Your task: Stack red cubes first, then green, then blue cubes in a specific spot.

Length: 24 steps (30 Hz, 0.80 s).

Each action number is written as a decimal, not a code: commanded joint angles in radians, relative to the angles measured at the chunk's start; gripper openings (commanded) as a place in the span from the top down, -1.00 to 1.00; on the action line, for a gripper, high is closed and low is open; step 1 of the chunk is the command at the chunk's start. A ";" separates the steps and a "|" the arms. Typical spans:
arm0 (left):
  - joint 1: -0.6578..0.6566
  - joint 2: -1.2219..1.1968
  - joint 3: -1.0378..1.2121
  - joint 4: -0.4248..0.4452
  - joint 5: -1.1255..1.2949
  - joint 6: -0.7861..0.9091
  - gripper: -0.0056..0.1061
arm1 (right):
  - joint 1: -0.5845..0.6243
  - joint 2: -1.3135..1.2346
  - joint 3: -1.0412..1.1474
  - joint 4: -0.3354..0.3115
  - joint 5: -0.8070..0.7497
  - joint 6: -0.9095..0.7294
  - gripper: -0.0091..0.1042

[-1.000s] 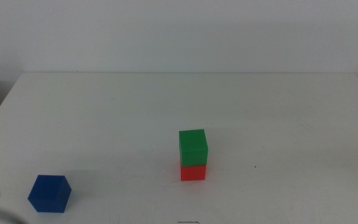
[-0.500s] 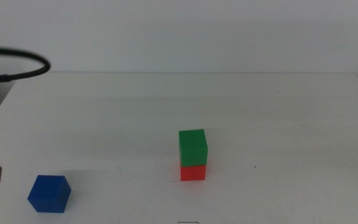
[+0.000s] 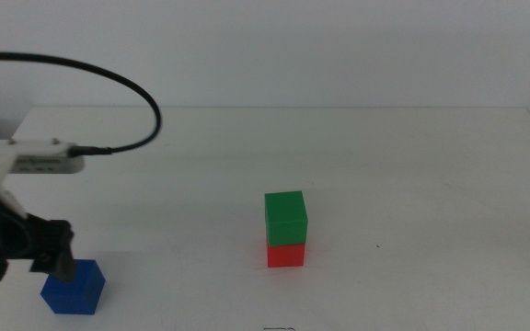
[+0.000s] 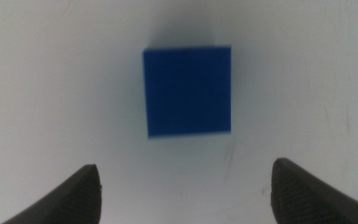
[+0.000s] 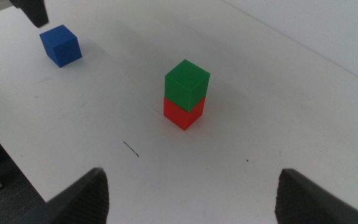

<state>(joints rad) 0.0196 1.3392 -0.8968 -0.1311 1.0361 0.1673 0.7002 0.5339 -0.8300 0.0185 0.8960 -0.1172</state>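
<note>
Matte blue cube [image 4: 188,91], smooth faces

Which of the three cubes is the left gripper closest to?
The blue cube, alone on the table under the left gripper; the green and red cubes are stacked apart.

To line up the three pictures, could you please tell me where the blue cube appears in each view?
Middle view: blue cube at lower left, beside the left gripper.
Left wrist view: upper centre, beyond the open jaws.
Right wrist view: upper left.
Shared landmark, middle and right wrist views: green cube on red cube.
</note>
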 commanded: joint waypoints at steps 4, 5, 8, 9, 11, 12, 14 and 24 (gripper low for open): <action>-0.047 0.061 -0.032 0.017 -0.095 -0.015 -0.78 | -0.007 0.006 -0.020 -0.008 -0.070 -0.011 -0.82; -0.047 0.077 -0.032 0.013 -0.106 -0.015 -0.78 | -0.007 0.006 -0.020 -0.008 -0.070 -0.011 -0.82; -0.047 0.123 -0.032 -0.006 -0.136 -0.009 -0.78 | -0.007 0.006 -0.020 -0.008 -0.070 -0.011 -0.82; -0.047 0.139 -0.032 -0.007 -0.142 -0.005 -0.78 | -0.007 0.006 -0.020 -0.008 -0.070 -0.011 -0.82; -0.047 0.173 -0.032 -0.005 -0.159 -0.001 -0.78 | -0.007 0.006 -0.020 -0.008 -0.070 -0.011 -0.82; -0.047 0.187 -0.032 -0.005 -0.168 0.000 -0.78 | -0.007 0.006 -0.020 -0.008 -0.070 -0.011 -0.82; -0.047 0.219 -0.032 -0.006 -0.186 0.000 -0.78 | -0.007 0.006 -0.020 -0.008 -0.070 -0.011 -0.82; -0.047 0.284 -0.032 -0.010 -0.226 -0.009 -0.48 | -0.007 0.006 -0.020 -0.008 -0.070 -0.011 -0.82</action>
<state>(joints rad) -0.0243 1.6571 -0.8989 -0.1213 0.8163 0.1674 0.7002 0.5339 -0.8292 0.0185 0.8960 -0.1172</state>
